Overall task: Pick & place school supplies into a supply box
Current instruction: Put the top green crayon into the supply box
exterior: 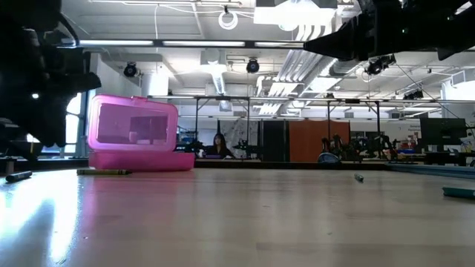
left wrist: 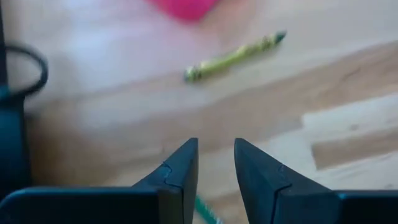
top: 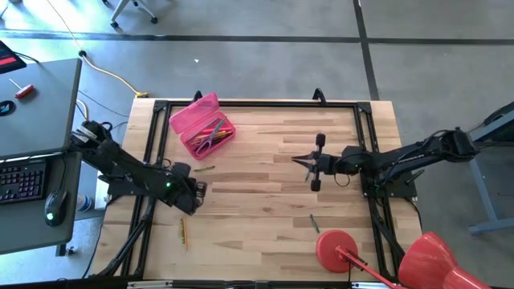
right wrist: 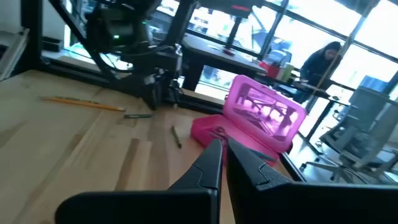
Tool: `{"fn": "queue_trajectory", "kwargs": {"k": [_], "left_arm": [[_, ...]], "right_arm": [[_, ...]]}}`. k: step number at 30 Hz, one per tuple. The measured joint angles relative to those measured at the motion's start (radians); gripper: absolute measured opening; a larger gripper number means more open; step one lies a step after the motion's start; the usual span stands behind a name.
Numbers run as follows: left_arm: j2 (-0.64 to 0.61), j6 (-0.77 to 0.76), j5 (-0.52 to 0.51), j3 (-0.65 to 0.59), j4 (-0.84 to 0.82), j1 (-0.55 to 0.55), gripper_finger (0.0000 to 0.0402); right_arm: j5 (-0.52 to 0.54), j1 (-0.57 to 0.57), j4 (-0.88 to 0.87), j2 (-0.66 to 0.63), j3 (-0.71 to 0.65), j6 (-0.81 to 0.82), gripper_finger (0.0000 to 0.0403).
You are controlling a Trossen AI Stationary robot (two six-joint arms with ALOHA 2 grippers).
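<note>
The left gripper (top: 195, 195), jaws narrowly parted and empty, hovers low over the desk (top: 265, 201) near a thin, stiff, light green pencil (left wrist: 233, 56) beside the pink supply box (top: 202, 125), best pinched mid-shaft.

Supply box and school supplies on the desk.
The pink supply box (top: 202, 125) lies open near the desk's far left corner, lid raised upright, holding several pens and purple-handled scissors (top: 210, 136). A yellow-green pencil (top: 205, 169) lies just in front of the box; an orange pencil (top: 184, 231) lies toward the near left edge; a small green pencil (top: 315, 224) lies right of centre.
</note>
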Motion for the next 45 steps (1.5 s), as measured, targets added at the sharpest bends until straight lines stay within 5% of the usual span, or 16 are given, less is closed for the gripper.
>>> {"fn": "queue_trajectory", "kwargs": {"k": [9,18,26,30,45], "left_arm": [[0.000,0.171,-0.116,0.000,0.016,0.084,0.0133],[0.000,0.253,-0.094,0.000,0.018,0.135,0.0133],[0.000,0.255,-0.091,0.000,0.020,0.134,0.0133],[0.000,0.252,-0.070,0.000,0.026,0.133,0.0133],[0.000,0.251,0.191,0.000,0.260,0.133,0.0133]], "right_arm": [[0.038,0.000,0.050,0.093,0.000,0.011,0.0031],[0.087,0.001,-0.224,0.153,0.004,0.004,0.0106],[0.075,0.001,-1.059,0.132,0.297,0.065,0.0119],[0.029,0.001,-1.299,0.210,0.418,0.052,0.0119],[0.108,0.000,-1.317,0.558,0.448,-0.182,0.0119]]}}
